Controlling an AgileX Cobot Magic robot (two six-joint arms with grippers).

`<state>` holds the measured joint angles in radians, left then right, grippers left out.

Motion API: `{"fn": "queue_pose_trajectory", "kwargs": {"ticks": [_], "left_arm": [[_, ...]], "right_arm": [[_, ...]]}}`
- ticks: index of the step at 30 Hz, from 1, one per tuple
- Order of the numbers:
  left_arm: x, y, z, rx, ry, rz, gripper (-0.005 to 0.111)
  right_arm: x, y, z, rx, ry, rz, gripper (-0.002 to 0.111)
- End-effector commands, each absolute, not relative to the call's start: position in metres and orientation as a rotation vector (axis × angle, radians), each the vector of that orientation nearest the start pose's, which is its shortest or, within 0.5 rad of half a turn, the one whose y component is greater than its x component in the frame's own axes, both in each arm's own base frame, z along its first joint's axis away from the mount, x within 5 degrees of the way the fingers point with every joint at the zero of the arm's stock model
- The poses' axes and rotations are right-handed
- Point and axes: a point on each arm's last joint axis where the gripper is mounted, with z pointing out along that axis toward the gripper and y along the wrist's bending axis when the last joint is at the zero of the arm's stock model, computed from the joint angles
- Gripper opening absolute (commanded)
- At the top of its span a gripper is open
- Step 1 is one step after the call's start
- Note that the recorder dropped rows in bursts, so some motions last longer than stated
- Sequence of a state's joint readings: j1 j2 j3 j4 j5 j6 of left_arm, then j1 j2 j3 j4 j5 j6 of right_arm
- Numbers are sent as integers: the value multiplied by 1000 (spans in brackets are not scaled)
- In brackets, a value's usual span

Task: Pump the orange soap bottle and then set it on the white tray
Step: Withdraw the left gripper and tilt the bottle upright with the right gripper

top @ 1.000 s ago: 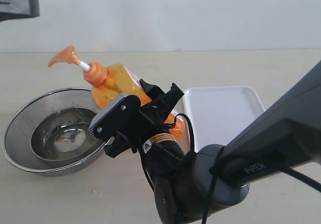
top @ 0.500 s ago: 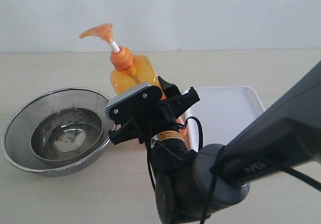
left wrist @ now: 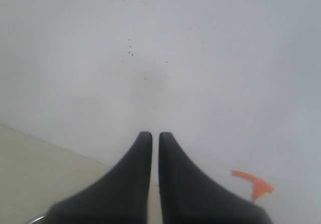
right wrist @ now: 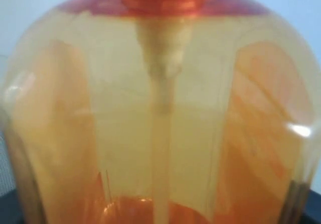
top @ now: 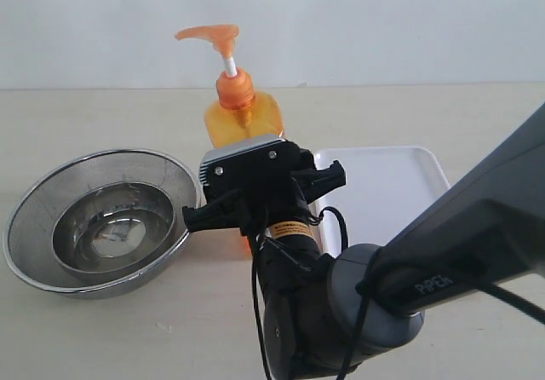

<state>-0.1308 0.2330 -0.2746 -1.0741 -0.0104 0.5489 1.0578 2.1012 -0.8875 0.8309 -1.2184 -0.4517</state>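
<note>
Bottle: the orange soap bottle point(top: 243, 118) stands upright, between the steel bowls and the white tray.
Bottle base: partly hidden behind the gripper in the exterior view. It cannot be told whether it rests on the bench point(top: 477, 116) or hangs just clear of it.
Pump head: the pump head point(top: 209, 33) sits fully raised on its white stem, spout toward the bowl side. Nothing touches it.
Right gripper: the right gripper point(top: 260, 197) is clamped across the bottle's mid body. In the right wrist view the bottle fills the frame, with a dark finger edge at each lower corner.
Left gripper: the left gripper point(left wrist: 155, 136) has its jaws drawn together on nothing. It faces the wall, and the pump spout shows low at the right in its view, with a bowl's rim and the table low at the left.
Tray: the white tray point(top: 383, 188) lies flat, just beside the bottle on the side away from the bowls.
Bowls: the steel bowls point(top: 38, 218) are nested one inside the other, near the bottle.
Step in hand: judged to be the transfer to the tray, since no gripper is set over the pump.
Next move: carry the bottle sideways over the tray rim, keeping it upright. Lower it until the base sits flat inside the rim, then release.
Caution: a tall bottle set on the rim would probably tip.
</note>
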Motion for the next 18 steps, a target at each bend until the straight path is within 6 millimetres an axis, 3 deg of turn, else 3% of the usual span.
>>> {"fn": "queue_pose_trajectory", "kwargs": {"ticks": [1,7,18], "left_arm": [[58,-10,271,-279,1417,-574,5],[50,-10,252,-262,1402,-588,5],[49,-11,249,-246,1415,-591,5]], "right_arm": [[237,292,131,-277,1577,184,0],[237,292,130,-228,1596,238,0],[236,293,127,-201,1638,283,0]]}}
